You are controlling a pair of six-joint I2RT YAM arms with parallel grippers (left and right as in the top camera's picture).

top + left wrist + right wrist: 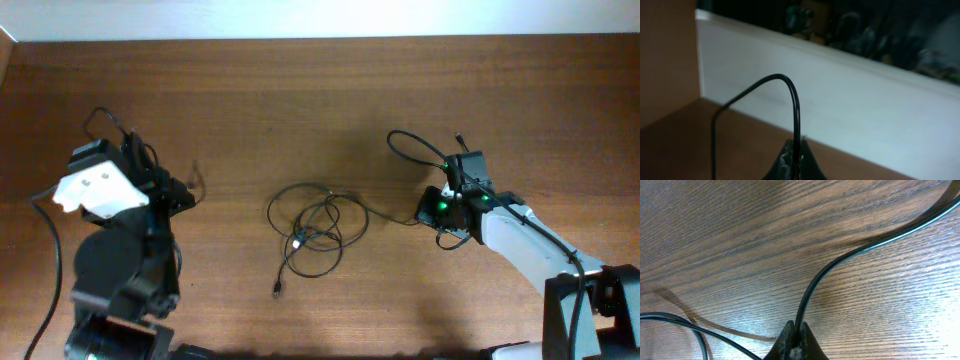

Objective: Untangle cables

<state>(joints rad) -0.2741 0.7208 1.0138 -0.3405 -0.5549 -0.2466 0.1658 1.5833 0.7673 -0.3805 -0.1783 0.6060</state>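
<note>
a: where do the cables point(315, 222) lie?
b: the tangle of loops sits mid-surface point(300, 80), between our two arms. our right pincer point(797, 340) is clamped on one strand point(840, 262), which leaves its tips across the wood. from above, that strand runs leftward into the tangle close by.
a: and the left pincer point(796, 160)?
b: pinched tight on another thin cord point(791, 90), which arches up from the tips and drops away to one side. from overhead we cannot tell whether that cord joins the tangle, which lies well apart from this pincer.
a: so how do we pull well?
b: slowly, we reckon. draw the right strand away from the tangle, low along the surface, watching that loops slide open rather than cinch. if they tighten, we ease off and grip nearer the crossing. one plug end point(277, 291) lies free beside the loops, and threading it back may serve better.
</note>
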